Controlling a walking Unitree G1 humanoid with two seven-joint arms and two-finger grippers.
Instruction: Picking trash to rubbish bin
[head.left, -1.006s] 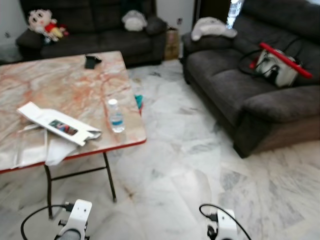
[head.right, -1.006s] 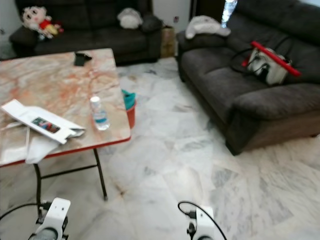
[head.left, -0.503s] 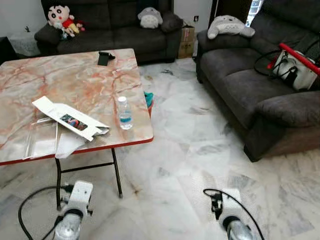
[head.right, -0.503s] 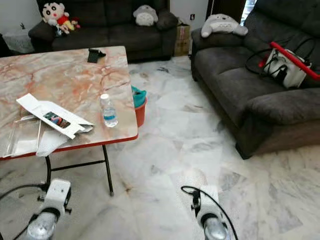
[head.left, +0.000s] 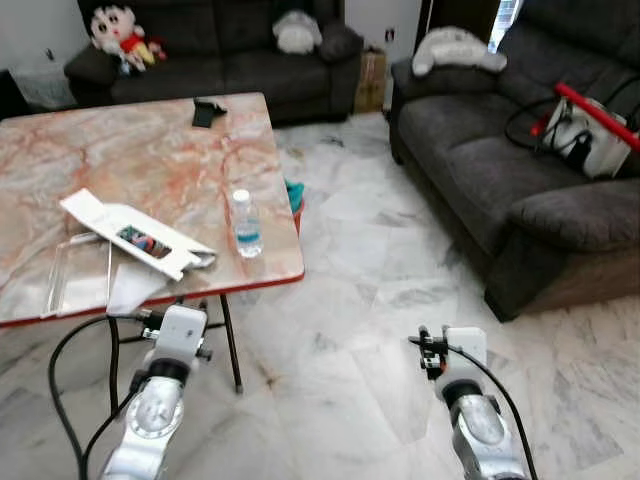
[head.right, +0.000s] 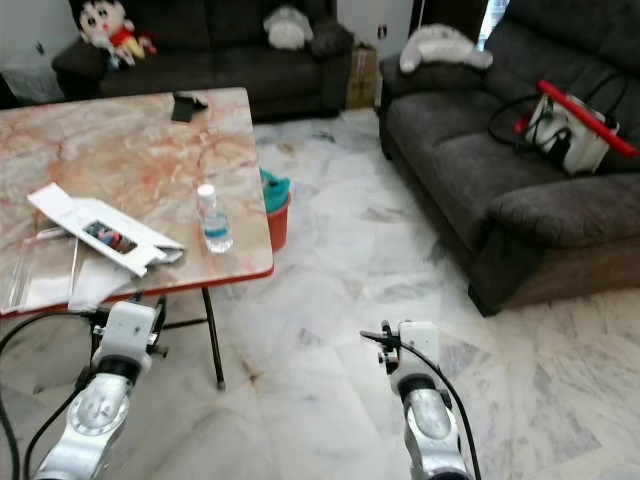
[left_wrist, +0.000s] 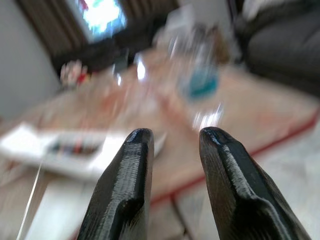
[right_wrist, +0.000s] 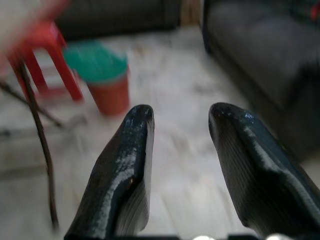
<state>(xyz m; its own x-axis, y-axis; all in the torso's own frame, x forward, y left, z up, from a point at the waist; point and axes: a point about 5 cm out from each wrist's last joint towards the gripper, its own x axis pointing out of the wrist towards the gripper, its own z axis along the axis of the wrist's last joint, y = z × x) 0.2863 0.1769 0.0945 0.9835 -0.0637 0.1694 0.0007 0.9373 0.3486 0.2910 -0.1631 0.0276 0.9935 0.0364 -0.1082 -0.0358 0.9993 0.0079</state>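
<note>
left gripper: fingers parted, empty; bottle ahead on table near edge | right gripper: parted, empty; bin ahead | risk: a nudge could topple bottle off edge

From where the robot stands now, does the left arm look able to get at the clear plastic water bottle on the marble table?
Probably yes. The clear plastic water bottle stands upright near the marble table's near edge, apart from the white carton. The left end effector points toward it, fingers open, nothing between.
</note>
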